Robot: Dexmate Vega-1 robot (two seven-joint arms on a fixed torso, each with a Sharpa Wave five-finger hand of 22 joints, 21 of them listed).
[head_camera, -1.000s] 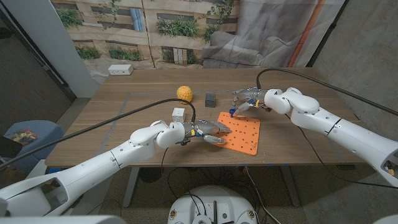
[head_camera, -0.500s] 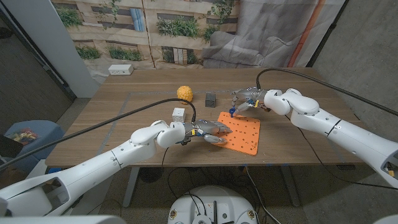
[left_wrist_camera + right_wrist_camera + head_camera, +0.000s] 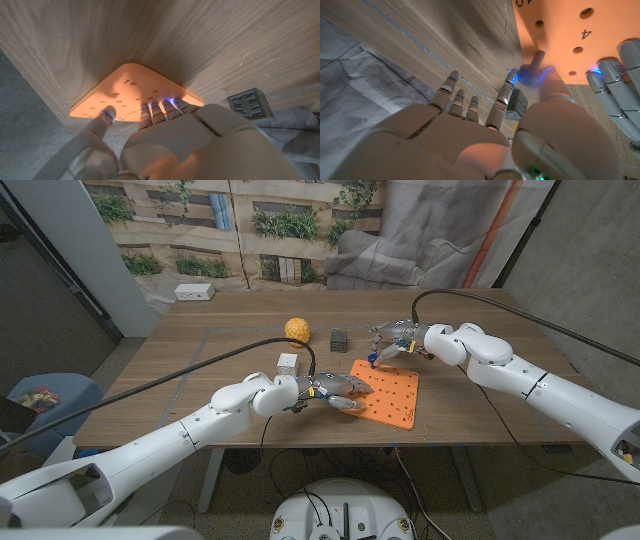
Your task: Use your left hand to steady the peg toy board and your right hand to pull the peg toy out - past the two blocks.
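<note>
The orange peg toy board [image 3: 392, 397] lies on the table near the front edge. My left hand [image 3: 335, 390] presses its fingertips [image 3: 159, 106] and thumb on the board's [image 3: 127, 90] near left corner. My right hand [image 3: 396, 340] reaches over the board's far left corner and pinches the blue peg toy [image 3: 372, 361] between thumb and a finger. In the right wrist view the peg [image 3: 535, 74] sits at the board's [image 3: 555, 30] edge, stem toward the board; I cannot tell whether its tip is in a hole. A white block [image 3: 287, 362] and a dark grey block [image 3: 338, 337] stand left of the board.
A yellow ball [image 3: 296, 329] lies beyond the blocks. A white power strip [image 3: 193, 292] sits at the table's far left edge. Black cables run along both arms. The dark block [image 3: 517, 105] shows close to my right hand's fingers.
</note>
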